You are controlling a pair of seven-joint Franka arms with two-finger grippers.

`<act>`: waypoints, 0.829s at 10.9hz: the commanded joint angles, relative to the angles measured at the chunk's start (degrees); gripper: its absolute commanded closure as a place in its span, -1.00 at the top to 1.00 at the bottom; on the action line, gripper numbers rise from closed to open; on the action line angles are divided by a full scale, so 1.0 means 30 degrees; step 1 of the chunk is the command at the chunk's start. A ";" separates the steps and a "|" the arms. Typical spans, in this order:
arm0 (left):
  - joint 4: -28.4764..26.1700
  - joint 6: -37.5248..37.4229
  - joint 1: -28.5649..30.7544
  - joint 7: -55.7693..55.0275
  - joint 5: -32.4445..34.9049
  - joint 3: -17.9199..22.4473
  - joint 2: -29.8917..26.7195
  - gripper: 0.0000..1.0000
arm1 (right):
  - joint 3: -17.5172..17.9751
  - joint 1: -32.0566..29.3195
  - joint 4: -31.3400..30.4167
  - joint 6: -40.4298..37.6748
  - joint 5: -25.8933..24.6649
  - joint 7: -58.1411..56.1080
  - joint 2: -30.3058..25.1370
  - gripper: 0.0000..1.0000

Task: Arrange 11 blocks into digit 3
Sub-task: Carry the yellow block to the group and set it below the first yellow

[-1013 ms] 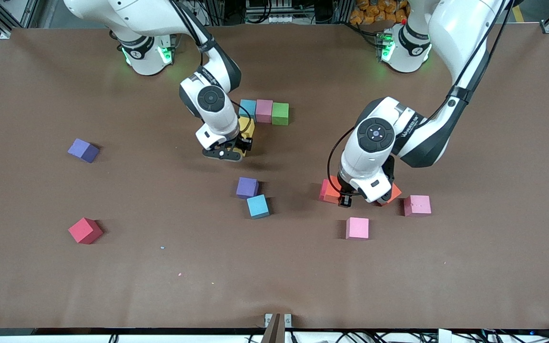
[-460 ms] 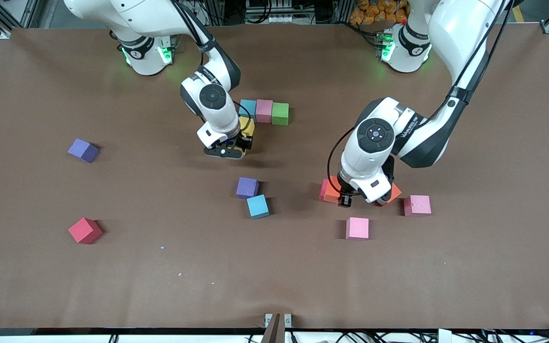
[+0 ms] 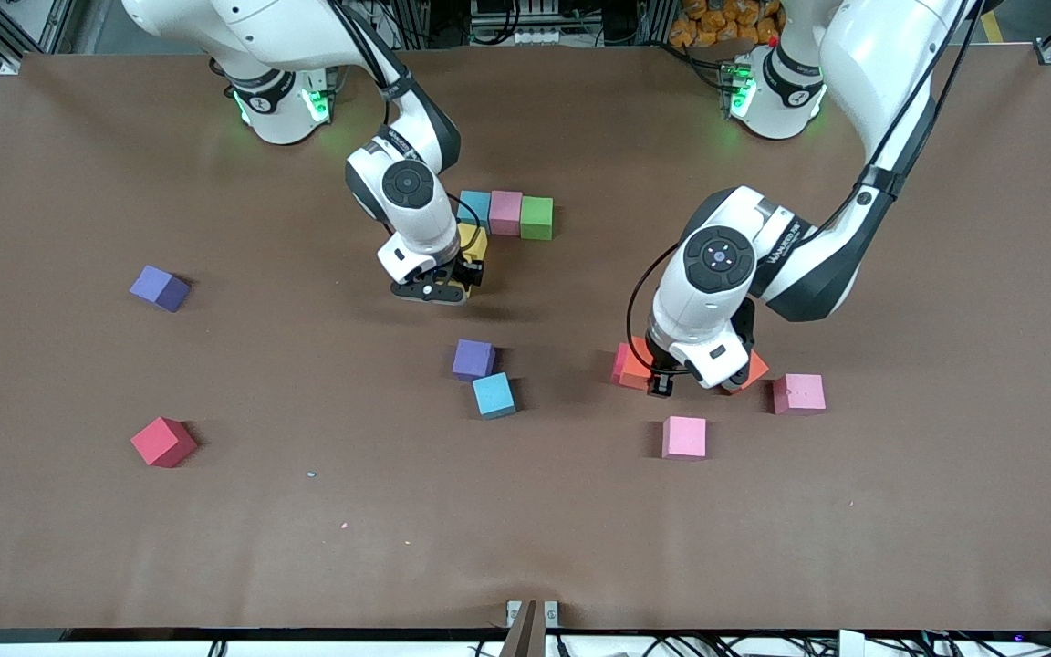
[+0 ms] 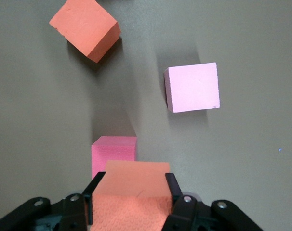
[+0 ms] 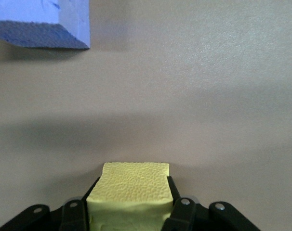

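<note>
Right gripper (image 3: 449, 281): fingers (image 5: 177, 204) clamped on a yellow block (image 5: 130, 190), just above the brown surface (image 3: 306, 547) beside the light blue block (image 3: 474, 206), pink block (image 3: 505, 212) and green block (image 3: 536, 217) lying in a row. Left gripper (image 3: 677, 376): fingers (image 4: 174, 188) clamped on an orange block (image 4: 134, 192), beside a hot-pink block (image 4: 113, 153); another orange block (image 4: 86, 28) lies near. Other cubes lie scattered. Metal framing edges the surface.

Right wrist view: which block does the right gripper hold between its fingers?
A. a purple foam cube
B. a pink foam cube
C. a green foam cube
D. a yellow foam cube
D: the right gripper is shut on the yellow foam cube, whose textured yellow faces fill the space between its fingers.
</note>
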 commanded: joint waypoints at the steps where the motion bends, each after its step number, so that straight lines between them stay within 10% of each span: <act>1: 0.0324 -0.0382 -0.0065 0.0349 -0.0344 0.0026 0.0087 0.00 | -0.0084 0.0400 -0.0149 0.0232 -0.0345 0.0971 -0.0001 -0.34; 9: 0.0353 -0.0382 -0.0065 0.0349 -0.0344 0.0026 0.0174 0.00 | -0.0054 0.0605 -0.0091 0.0261 -0.0404 0.1383 0.0057 -0.25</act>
